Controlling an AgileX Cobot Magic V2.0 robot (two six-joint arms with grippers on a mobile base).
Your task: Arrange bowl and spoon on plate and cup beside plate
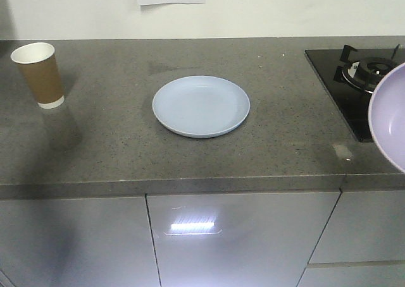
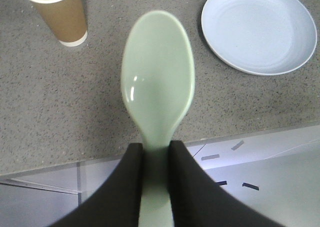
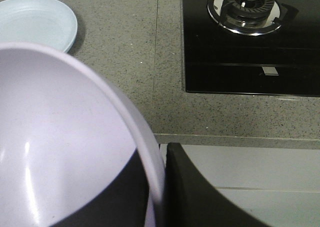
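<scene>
2 items in the air, 0 on the plate (image 1: 200, 105): carrying stage, placing not yet begun. Pinching spoon (image 2: 157, 82) by its handle in left gripper (image 2: 156, 149), clamping snugly, scoop end pointing out over counter (image 1: 126, 148) between cup (image 1: 39, 74) and plate. Gripping bowl (image 3: 60, 137) at its rim in right gripper (image 3: 154, 157), 1 finger inside, 1 outside, holding it tilted beside the stove (image 3: 250, 47). Noting plate bare at mid-counter, cup upright far left, well apart. Next, probably: swinging bowl left over plate, levelling, lowering before letting go; then spoon; then bringing cup closer.
</scene>
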